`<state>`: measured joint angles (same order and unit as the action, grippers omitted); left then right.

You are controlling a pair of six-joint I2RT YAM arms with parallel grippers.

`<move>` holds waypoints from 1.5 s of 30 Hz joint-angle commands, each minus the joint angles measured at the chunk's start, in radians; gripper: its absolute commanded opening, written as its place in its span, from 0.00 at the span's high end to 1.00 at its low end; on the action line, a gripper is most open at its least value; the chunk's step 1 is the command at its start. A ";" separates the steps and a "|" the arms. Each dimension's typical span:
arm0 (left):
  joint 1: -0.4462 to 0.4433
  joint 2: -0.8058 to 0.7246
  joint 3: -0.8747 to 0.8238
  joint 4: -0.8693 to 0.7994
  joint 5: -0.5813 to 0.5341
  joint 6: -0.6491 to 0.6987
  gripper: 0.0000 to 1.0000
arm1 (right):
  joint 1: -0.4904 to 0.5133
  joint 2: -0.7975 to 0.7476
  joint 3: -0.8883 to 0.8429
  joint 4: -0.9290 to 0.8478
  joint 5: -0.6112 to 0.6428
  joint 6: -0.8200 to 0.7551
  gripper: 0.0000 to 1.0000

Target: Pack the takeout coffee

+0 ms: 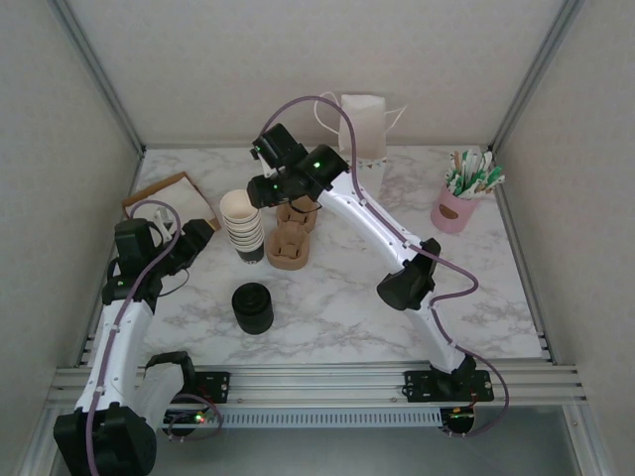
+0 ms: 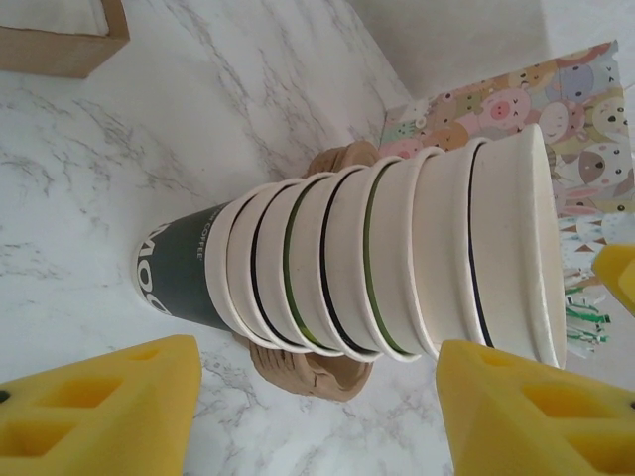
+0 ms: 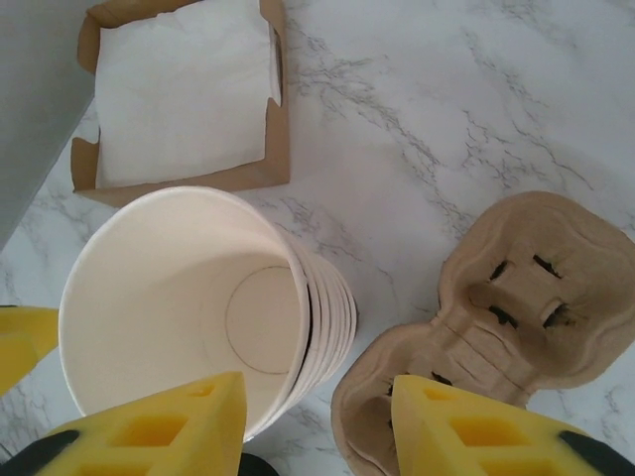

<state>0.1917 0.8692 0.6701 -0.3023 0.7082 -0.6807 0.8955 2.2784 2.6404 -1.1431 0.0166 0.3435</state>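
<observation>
Right claw (image 3: 316, 428) is hovering open by the rim of the cup stack (image 3: 179, 297) on the left, likely to pull one; left claw (image 2: 317, 416) is gaping beside it.

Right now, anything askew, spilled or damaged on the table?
Nothing stands out: cup stack upright, carrier flat beside it, napkins neat in their tray, no spill on the table.

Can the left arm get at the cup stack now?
Probably yes. The left gripper faces the cup stack side-on, jaws open, nothing between. But the jaws line up along the stack's height, so the wrist likely needs a roll; the right gripper hovers near the rim.
</observation>
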 commanded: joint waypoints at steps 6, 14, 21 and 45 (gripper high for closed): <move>0.006 0.011 0.028 -0.040 0.073 0.051 0.38 | 0.008 0.060 0.060 0.017 -0.027 -0.003 0.67; 0.006 0.024 0.034 -0.050 0.090 0.073 0.38 | 0.009 0.078 0.069 0.026 -0.036 0.005 0.73; 0.006 0.024 0.031 -0.039 0.102 0.070 0.36 | 0.008 0.088 0.076 0.033 -0.048 0.014 0.78; 0.005 0.032 0.026 -0.010 0.115 0.064 0.34 | 0.009 0.099 0.084 0.033 -0.059 0.029 0.92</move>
<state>0.1917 0.9005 0.6765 -0.3340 0.7975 -0.6281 0.8955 2.3569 2.6907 -1.1145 -0.0288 0.3660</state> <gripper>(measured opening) 0.656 0.086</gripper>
